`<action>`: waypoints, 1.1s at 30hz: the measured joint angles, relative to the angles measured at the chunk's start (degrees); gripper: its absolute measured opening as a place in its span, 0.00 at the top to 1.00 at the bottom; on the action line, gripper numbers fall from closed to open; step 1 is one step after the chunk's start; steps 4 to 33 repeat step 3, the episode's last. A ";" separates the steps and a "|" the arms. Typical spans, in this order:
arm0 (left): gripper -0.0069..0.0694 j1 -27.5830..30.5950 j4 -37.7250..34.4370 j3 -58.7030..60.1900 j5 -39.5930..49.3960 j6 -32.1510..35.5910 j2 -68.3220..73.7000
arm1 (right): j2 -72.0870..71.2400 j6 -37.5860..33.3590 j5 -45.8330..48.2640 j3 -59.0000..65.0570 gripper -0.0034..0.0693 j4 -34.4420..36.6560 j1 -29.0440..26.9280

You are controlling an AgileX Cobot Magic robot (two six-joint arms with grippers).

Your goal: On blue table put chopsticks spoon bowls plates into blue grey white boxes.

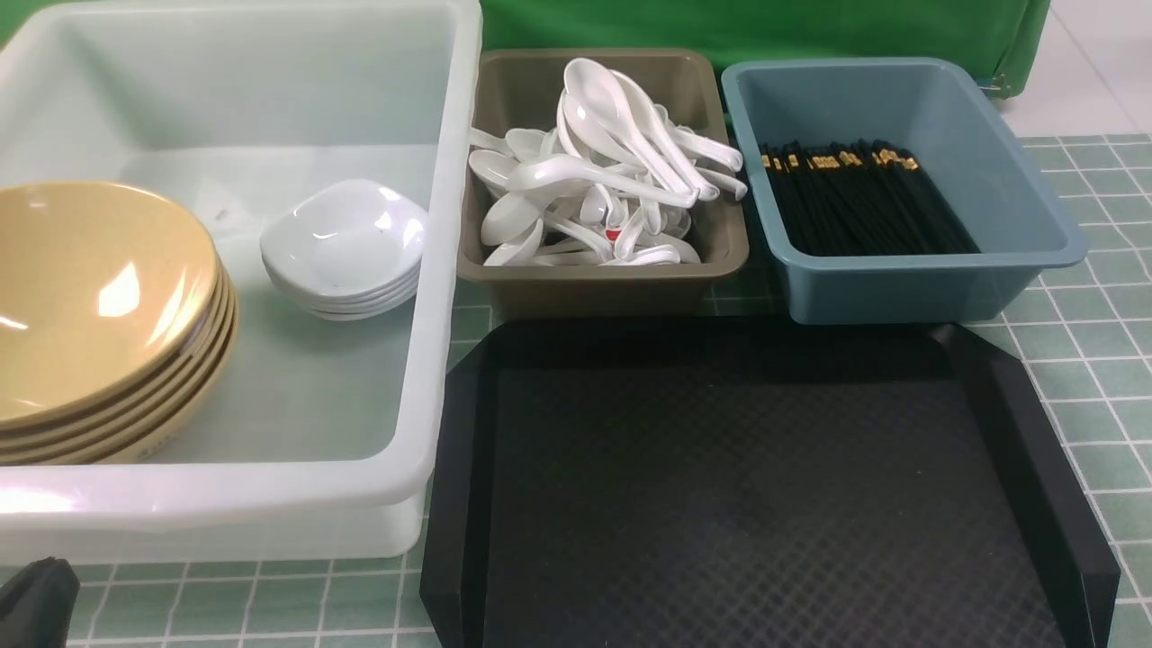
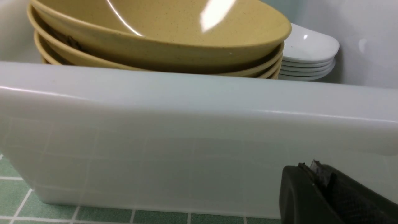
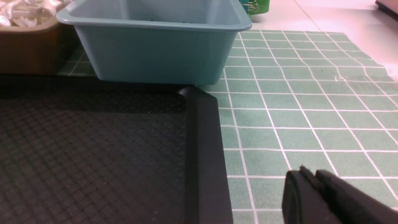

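all tableware sits sorted in the three bins on the blue table [image 1: 1080,360].
chopsticks [image 1: 864,202] lie in the blue box [image 1: 900,288], long axes front to back, gold ends toward the far wall; spoons [image 1: 603,180] heap in the grey box [image 1: 594,279]; bowls [image 1: 99,306] and plates [image 1: 346,243] stack in the white box [image 1: 270,504]. left gripper [image 2: 314,174] is closed and empty; right gripper [image 3: 311,180] looks nearly closed, holding nothing.

Green cloth [image 1: 765,27] behind; pale floor [image 1: 1098,63] beyond.

Glossy yellow bowls [image 1: 90,297], translucent plastic tub [image 1: 270,504] — black tray [image 1: 747,486] matt, textured.
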 joint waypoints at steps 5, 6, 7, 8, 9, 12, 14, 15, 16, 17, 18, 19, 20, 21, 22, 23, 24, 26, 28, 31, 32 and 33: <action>0.92 0.00 0.00 0.00 0.00 0.05 0.00 | 0.00 0.00 0.00 0.00 0.82 0.00 0.00; 0.92 0.00 0.00 0.00 0.00 0.05 0.00 | 0.00 0.00 0.00 0.00 0.82 0.00 0.00; 0.92 0.00 0.00 0.00 0.00 0.05 0.00 | 0.00 0.00 0.00 0.00 0.82 0.00 0.00; 0.92 0.00 0.00 0.00 0.00 0.05 0.00 | 0.00 0.00 0.00 0.00 0.82 0.00 0.00; 0.92 0.00 0.00 0.00 0.00 0.05 0.00 | 0.00 0.00 0.00 0.00 0.82 0.00 0.00; 0.92 0.00 0.00 0.00 0.00 0.05 0.00 | 0.00 0.00 0.00 0.00 0.82 0.00 0.00; 0.92 0.00 0.00 0.00 0.00 0.05 0.00 | 0.00 0.00 0.00 0.00 0.82 0.00 0.00; 0.92 0.00 0.00 0.00 0.00 0.05 0.00 | 0.00 0.00 0.00 0.00 0.82 0.00 0.00; 0.92 0.00 0.00 0.00 0.00 0.05 0.00 | 0.00 0.00 0.00 0.00 0.82 0.00 0.00; 0.92 0.00 0.00 0.00 0.00 0.05 0.00 | 0.00 0.00 0.00 0.00 0.82 0.00 0.00; 0.92 0.00 0.00 0.00 0.00 0.05 0.00 | 0.00 0.00 0.00 0.00 0.82 0.00 0.00; 0.92 0.00 0.00 0.00 0.00 0.05 0.00 | 0.00 0.00 0.00 0.00 0.82 0.00 0.00; 0.92 0.00 0.00 0.00 0.00 0.05 0.00 | 0.00 0.00 0.00 0.00 0.82 0.00 0.00; 0.92 0.00 0.00 0.00 0.00 0.05 0.00 | 0.00 0.00 0.00 0.00 0.82 0.00 0.00; 0.92 0.00 0.00 0.00 0.00 0.05 0.00 | 0.00 0.00 0.00 0.00 0.82 0.00 0.00; 0.92 0.00 0.00 0.00 0.00 0.05 0.00 | 0.00 0.00 0.00 0.00 0.82 0.00 0.00; 0.92 0.00 0.00 0.00 0.00 0.05 0.00 | 0.00 0.00 0.00 0.00 0.82 0.00 0.00; 0.92 0.00 0.00 0.00 0.00 0.05 0.00 | 0.00 0.00 0.00 0.00 0.82 0.00 0.00; 0.92 0.00 0.00 0.00 0.00 0.05 0.00 | 0.00 0.00 0.00 0.00 0.82 0.00 0.00; 0.92 0.00 0.00 0.00 0.00 0.05 0.00 | 0.00 0.00 0.00 0.00 0.82 0.00 0.00; 0.92 0.00 0.00 0.00 0.00 0.05 0.00 | 0.00 0.00 0.00 0.00 0.82 0.00 0.00; 0.92 0.00 0.00 0.00 0.00 0.05 0.00 | 0.00 0.00 0.00 0.00 0.82 0.00 0.00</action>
